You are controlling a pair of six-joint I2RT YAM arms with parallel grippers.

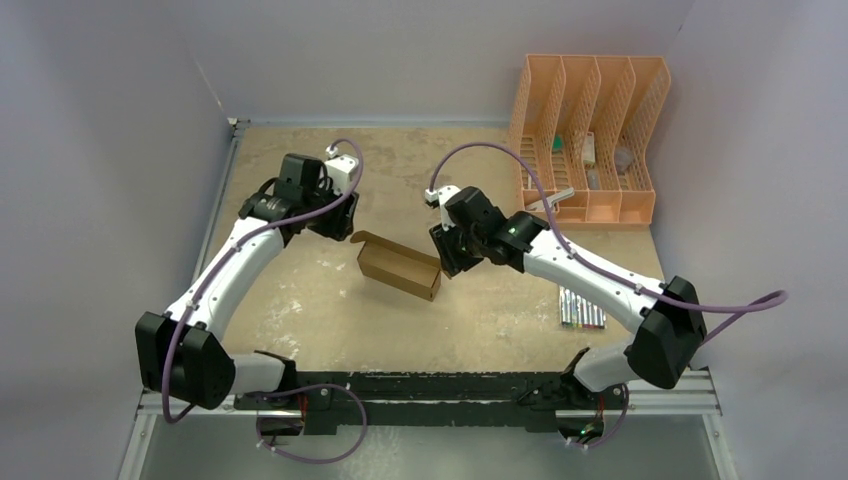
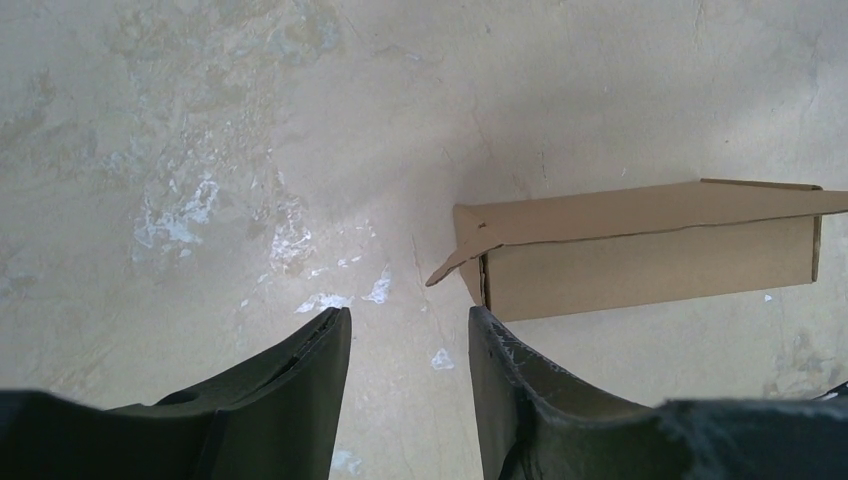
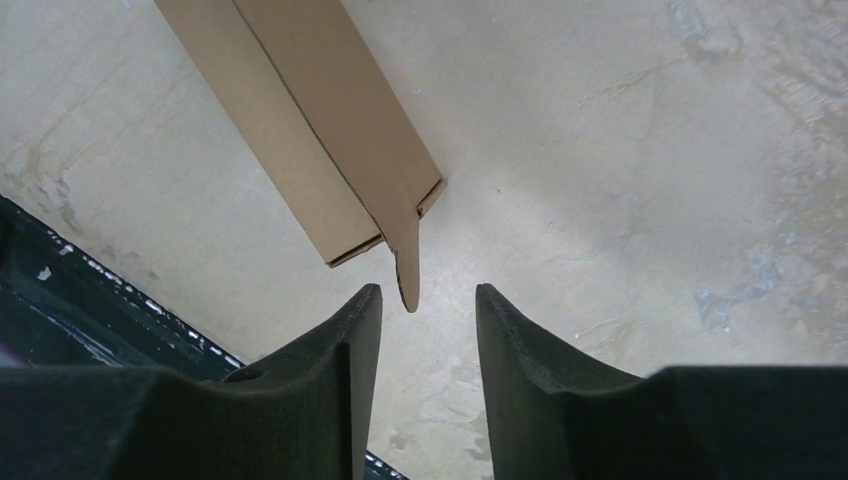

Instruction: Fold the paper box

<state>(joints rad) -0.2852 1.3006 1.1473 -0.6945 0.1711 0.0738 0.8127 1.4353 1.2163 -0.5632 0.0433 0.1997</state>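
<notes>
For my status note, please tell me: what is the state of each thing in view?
paper box: formed into a long carton, both end flaps not tucked in
left claw: open, empty
right claw: open, empty, near one end flap
file rack: upright, small items inside
markers: lying flat, side by side

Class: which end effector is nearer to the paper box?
Right. The right end effector is at the right end of the paper box, almost touching its flap. The left end effector stands off the box's left end, bare table between.
</notes>
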